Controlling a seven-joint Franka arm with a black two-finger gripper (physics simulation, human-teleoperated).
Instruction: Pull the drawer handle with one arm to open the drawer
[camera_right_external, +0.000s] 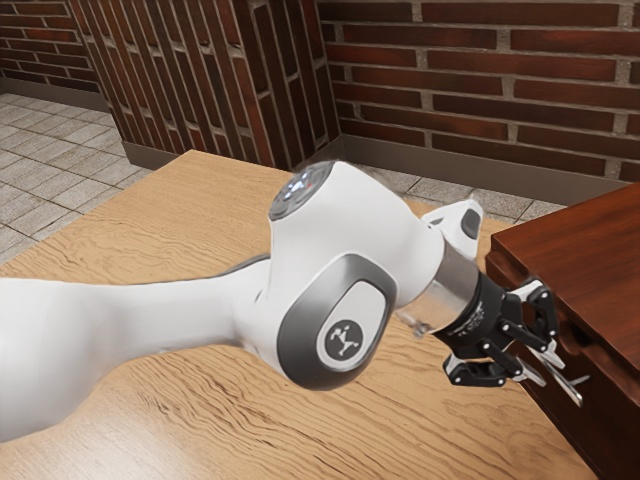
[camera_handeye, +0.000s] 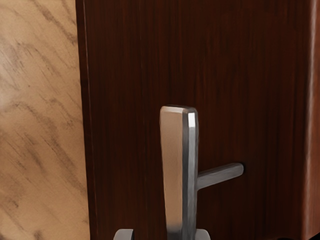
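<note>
The drawer handle (camera_handeye: 179, 170), a flat brushed-metal bar on a round post, juts from the dark polished-wood drawer front (camera_handeye: 240, 75) at the exterior view's right. We reach across the grained table (camera_right_external: 150, 230), our gripper (camera_right_external: 530, 350) spread around the bar, seemingly not pinching it.

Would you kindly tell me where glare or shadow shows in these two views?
Exterior view: a bright glint on the joint cap, the white arm shading grey underneath. Wrist view: the metal handle catches light along its bevelled edge; the drawer front reads dark.
</note>
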